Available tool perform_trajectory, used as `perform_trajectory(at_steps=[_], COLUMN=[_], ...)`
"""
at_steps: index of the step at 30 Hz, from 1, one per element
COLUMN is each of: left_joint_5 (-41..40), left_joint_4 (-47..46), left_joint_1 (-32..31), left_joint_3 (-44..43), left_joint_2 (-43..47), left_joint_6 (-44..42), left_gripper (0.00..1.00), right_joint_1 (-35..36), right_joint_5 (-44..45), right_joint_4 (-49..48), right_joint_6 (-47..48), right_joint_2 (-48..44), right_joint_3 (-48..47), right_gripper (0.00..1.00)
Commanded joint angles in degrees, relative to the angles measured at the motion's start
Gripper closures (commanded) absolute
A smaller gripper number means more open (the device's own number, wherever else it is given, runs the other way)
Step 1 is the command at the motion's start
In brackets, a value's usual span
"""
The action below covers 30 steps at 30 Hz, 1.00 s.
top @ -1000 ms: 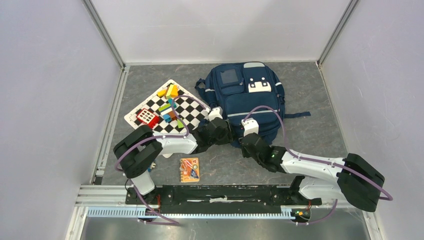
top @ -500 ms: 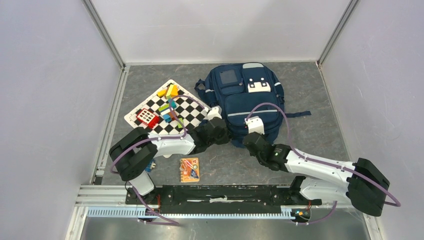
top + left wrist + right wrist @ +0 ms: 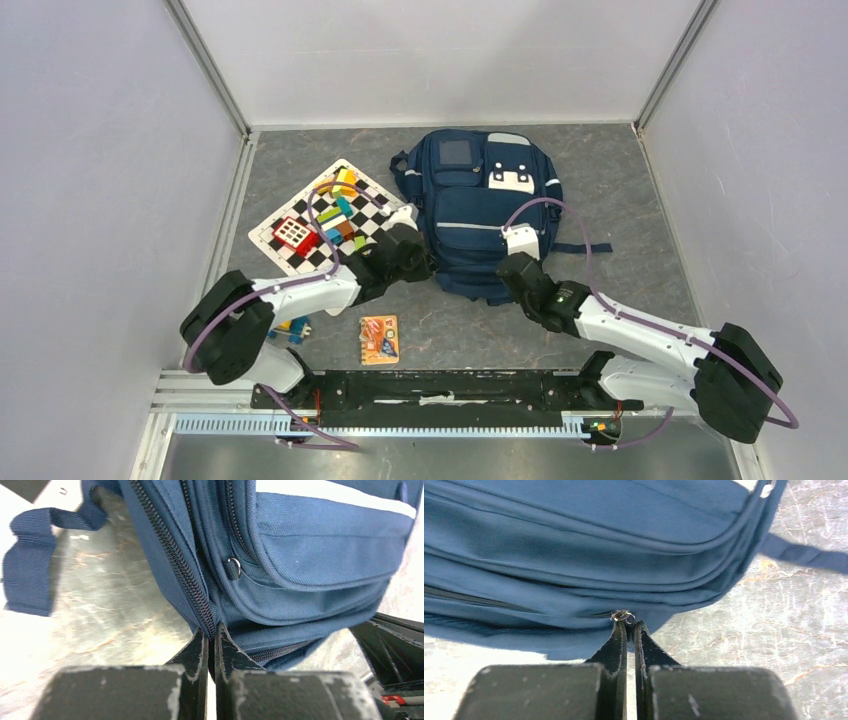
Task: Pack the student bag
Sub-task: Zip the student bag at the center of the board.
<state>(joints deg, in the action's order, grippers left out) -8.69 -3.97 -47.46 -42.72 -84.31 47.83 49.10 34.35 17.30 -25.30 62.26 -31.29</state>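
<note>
Both grippers clamped on the bag's near edge, opening not yet done

The student bag (image 3: 480,215) lies flat, front up, at the far middle of the table. The left gripper (image 3: 211,630) has its fingers pressed together on the zip seam (image 3: 185,575) at the bag's near-left corner. The right gripper (image 3: 626,625) is pinched tight on the zip pull (image 3: 622,616) at the near-right edge. No opening shows in any view, so packing looks barely begun. The coloured blocks (image 3: 338,210) on the chequered board (image 3: 283,212) and the small orange card pack (image 3: 379,338) all lie outside the bag.
</note>
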Motion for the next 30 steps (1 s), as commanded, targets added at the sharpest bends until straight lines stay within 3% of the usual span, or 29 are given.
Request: perform_trajectory(at_steps=[1,7,8,9,11,12,15,21,30], left_joint_5=[-7.1,-11.1,-11.5,-11.6,-10.6,-10.5,-10.1,0.8,0.4], left_joint_4=[10.4,14.8,14.9,15.0,15.0,14.6,12.3,1.6,-9.7], left_joint_1=[5.8,8.9,8.9,8.8,8.7,8.4,5.9,-1.2,-12.8], left_joint_3=[1.0,0.7,0.3,0.0,-1.1,-1.7,-2.5,0.4,1.2], left_joint_2=[5.9,9.1,9.6,10.4,12.0,13.0,16.1,20.0,10.0], left_joint_6=[-10.2,-14.9,-16.4,-17.7,-22.0,-23.7,-30.2,-41.7,-51.5], left_gripper=[0.98,0.98,0.93,0.82,0.44,0.3,0.15,0.13,0.1], right_joint_1=[-4.4,-7.7,-7.7,-7.7,-7.7,-7.7,-7.8,-7.7,-7.8], right_joint_5=[4.8,1.1,0.1,-1.2,-5.1,-6.8,-9.7,-11.3,-13.1], right_joint_4=[4.3,0.6,0.2,-0.8,-3.2,-4.8,-7.1,-7.8,-8.7], right_joint_6=[4.9,7.0,7.3,8.0,9.5,10.2,10.2,9.9,8.8], right_joint_2=[0.9,2.4,2.4,2.1,0.7,-0.2,-3.1,-6.3,-8.3], right_joint_3=[1.1,1.8,1.7,1.9,2.6,3.2,4.8,5.6,6.6], right_gripper=[1.0,1.0,1.0,1.0,1.0,1.0,1.0,1.0,1.0])
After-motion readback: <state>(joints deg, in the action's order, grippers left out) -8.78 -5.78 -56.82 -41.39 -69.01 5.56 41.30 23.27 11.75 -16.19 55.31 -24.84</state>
